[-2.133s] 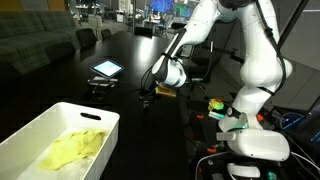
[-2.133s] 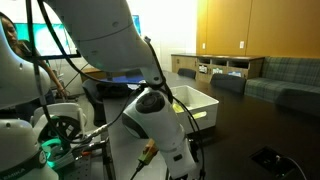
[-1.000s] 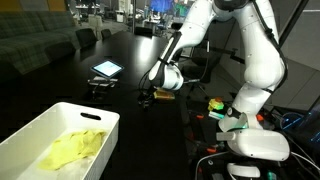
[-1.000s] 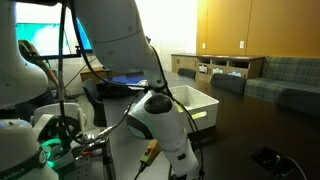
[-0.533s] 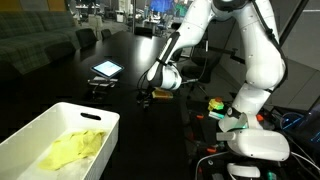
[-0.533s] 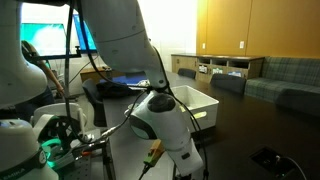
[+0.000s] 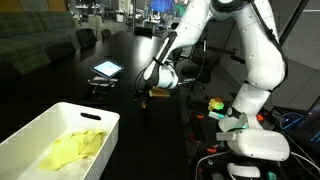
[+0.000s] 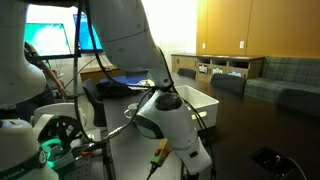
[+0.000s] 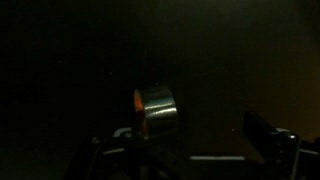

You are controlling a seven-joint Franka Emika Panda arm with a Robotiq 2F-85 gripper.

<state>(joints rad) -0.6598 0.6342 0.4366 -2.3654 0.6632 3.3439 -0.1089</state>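
Though dim in the wrist view, plainly a small shiny metal cylinder (image 9: 157, 112), with an orange glint on one flank, resting on the dark bench (image 9: 60, 50). Sits low in that view, just ahead of the jaws and between them, yet not centred: close beside the fainter finger (image 9: 121, 134), well apart from the clearer one (image 9: 268, 138). Jaws spread wide, clamped on nothing and, by the look of it, touching nothing. Long axis hard to judge: seems to run up and down the picture, crosswise to the line from finger to finger. No telling in this light whether upright or lying on its side. Not to be made out in either exterior view, lost in shadow beneath the low-hanging wrist (image 7: 160, 75). Only one arm (image 7: 200, 25) here, curving from its base to hang just above the bench.

Further out on the same bench: a lit tablet (image 7: 106, 68) near, beyond the wrist, and a white bin (image 7: 90, 110) well apart, toward the camera, holding a crumpled yellow cloth (image 7: 75, 150). Same white bin (image 8: 198, 104) showing behind the arm's bulky housing in an exterior view.
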